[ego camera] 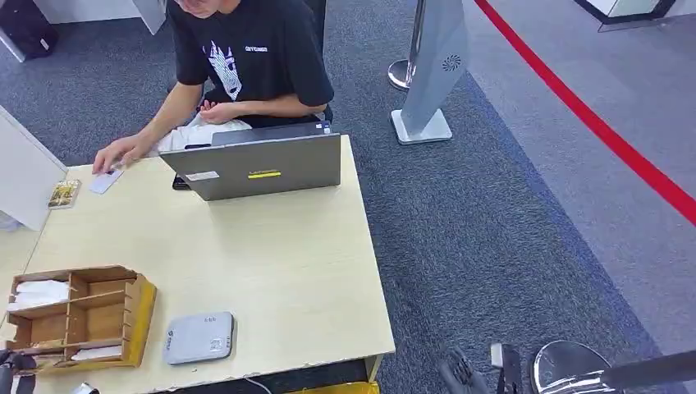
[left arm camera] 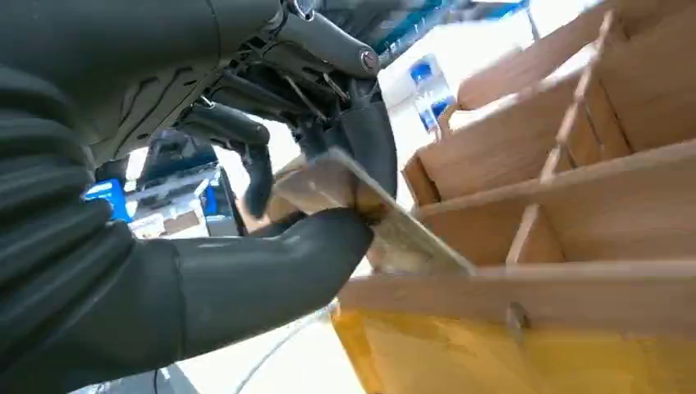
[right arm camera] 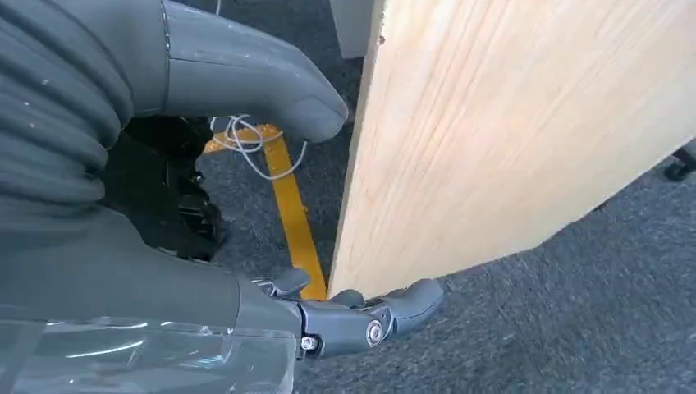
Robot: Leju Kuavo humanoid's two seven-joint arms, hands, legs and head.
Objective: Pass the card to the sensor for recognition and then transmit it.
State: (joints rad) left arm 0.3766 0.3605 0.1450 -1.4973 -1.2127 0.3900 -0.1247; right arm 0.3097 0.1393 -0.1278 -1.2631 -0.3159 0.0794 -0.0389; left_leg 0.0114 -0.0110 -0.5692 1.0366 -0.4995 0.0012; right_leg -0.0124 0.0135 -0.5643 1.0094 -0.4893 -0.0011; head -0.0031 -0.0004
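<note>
In the left wrist view my left hand (left arm camera: 271, 263) pinches a pale card (left arm camera: 402, 234) between thumb and fingers, right at the wooden organiser box (left arm camera: 574, 189). The head view shows that hand (ego camera: 15, 365) at the table's near left corner beside the organiser (ego camera: 78, 316). The grey flat sensor (ego camera: 198, 337) lies on the table (ego camera: 271, 246) just right of the organiser. My right hand (ego camera: 474, 373) hangs low beyond the table's near right corner; in the right wrist view it (right arm camera: 164, 271) holds nothing, thumb and fingers apart beside the table edge (right arm camera: 492, 131).
A person (ego camera: 246, 57) sits at the far side behind a grey laptop (ego camera: 263, 164), one hand on a white card (ego camera: 105, 180). A picture card (ego camera: 64, 194) lies by a white partition (ego camera: 20, 172). A sign stand (ego camera: 431, 74) and a red barrier belt (ego camera: 607, 139) are at right.
</note>
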